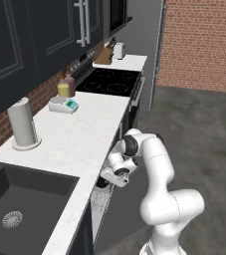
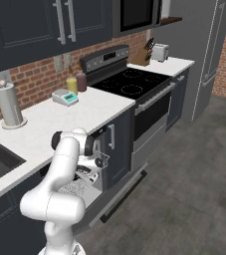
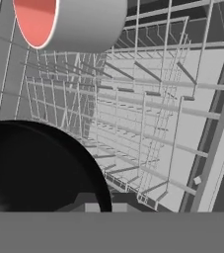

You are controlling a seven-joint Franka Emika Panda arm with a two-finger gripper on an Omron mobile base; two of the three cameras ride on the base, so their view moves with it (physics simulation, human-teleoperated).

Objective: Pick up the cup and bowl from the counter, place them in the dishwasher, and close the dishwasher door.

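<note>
A white paper-towel roll [image 1: 23,123] stands upright near the dark sink [image 1: 20,199]. Farther along sit a small scale [image 1: 63,105], two bottles [image 1: 66,84] against the brick wall, the black stove [image 2: 129,83], and what looks like a knife block [image 2: 145,56] beside a toaster [image 2: 160,51].

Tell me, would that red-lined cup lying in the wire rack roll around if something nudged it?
Probably a little. The cup is a smooth cylinder lying on its side, so it looks apt to roll. The wire rack has upright tines that would likely stop it soon. It looks rigid, not floppy.
</note>
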